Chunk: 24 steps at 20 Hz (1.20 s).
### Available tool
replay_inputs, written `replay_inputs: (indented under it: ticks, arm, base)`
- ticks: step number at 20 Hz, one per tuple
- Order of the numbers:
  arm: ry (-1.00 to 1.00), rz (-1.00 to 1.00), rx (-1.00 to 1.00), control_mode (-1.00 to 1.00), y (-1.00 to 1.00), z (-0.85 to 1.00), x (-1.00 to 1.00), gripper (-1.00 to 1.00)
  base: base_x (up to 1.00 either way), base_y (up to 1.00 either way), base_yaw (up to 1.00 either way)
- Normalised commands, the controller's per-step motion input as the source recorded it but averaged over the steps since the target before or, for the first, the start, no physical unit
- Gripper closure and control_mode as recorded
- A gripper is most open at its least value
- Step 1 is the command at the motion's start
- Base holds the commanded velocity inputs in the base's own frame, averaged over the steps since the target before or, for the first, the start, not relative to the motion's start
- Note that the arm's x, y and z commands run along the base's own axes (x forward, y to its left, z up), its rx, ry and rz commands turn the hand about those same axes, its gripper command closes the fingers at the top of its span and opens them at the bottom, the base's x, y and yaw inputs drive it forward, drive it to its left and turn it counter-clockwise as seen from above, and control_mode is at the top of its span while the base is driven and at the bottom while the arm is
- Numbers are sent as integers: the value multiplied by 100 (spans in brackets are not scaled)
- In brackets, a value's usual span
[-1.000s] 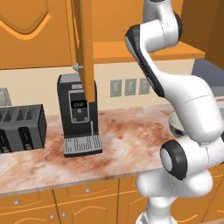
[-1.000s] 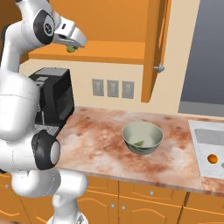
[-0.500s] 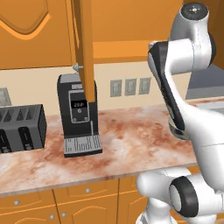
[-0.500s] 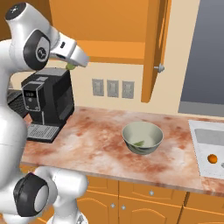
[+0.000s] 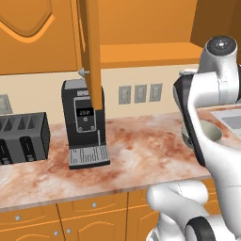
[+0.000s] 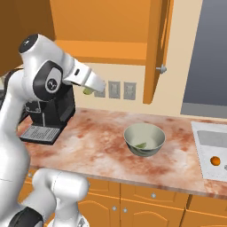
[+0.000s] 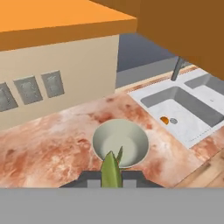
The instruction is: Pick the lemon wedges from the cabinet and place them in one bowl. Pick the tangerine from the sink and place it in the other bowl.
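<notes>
One lemon wedge (image 7: pixel 110 171) is pinched between the fingers (image 6: pixel 90 90), which are closed on it; in the right base view it shows as a small yellow-green tip at the end of the hand, up in the air to the left of the bowl (image 6: pixel 144 139) and in front of the wall outlets (image 6: pixel 120 90). From the hand view the wedge points up over the near rim of the bowl. A second lemon wedge (image 6: pixel 141 145) lies inside that bowl, against its lower wall (pale green on the lighter inside). In the left base view the bowl is mostly hidden behind the arm, so what it holds cannot be told from there.

The bowl stands on the marbled bench (image 6: pixel 97 141), between the coffee machine (image 6: pixel 48 112) on its left and the sink (image 6: pixel 212 150) on its right. The tangerine (image 6: pixel 215 161) sits in the sink basin nearest the bowl, just beside the grey drain (image 7: pixel 173 121). The faucet (image 7: pixel 176 69) rises behind the sink.

Above and behind the bowl hangs the cabinet (image 6: pixel 116 27), its tall narrow door (image 6: pixel 156 51) swung open with the silver knob (image 6: pixel 162 68) at its lower edge. Left of the coffee machine, farther from the bowl, a dark toaster (image 5: pixel 23 137) stands on the bench. Drawer fronts (image 6: pixel 150 194) run below the bench edge under the bowl.
</notes>
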Motion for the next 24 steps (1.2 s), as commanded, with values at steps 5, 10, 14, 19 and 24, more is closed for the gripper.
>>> replay_inputs:
  ticks: [5, 10, 14, 19, 24]
  arm:
    - [3, -10, 1, -100, -77, -88, 17, 100]
    - [10, -7, 1, -100, -69, -84, 21, 100]
    - [11, -6, 0, -100, -54, -85, 14, 100]
    - [8, -2, 10, -100, -28, -64, 9, 100]
    - [11, -1, 15, -100, -20, -16, 41, 100]
  base:
    - [0, 0, 0]
    - [0, 0, 0]
    - [0, 0, 0]
    - [0, 0, 0]
    - [0, 0, 0]
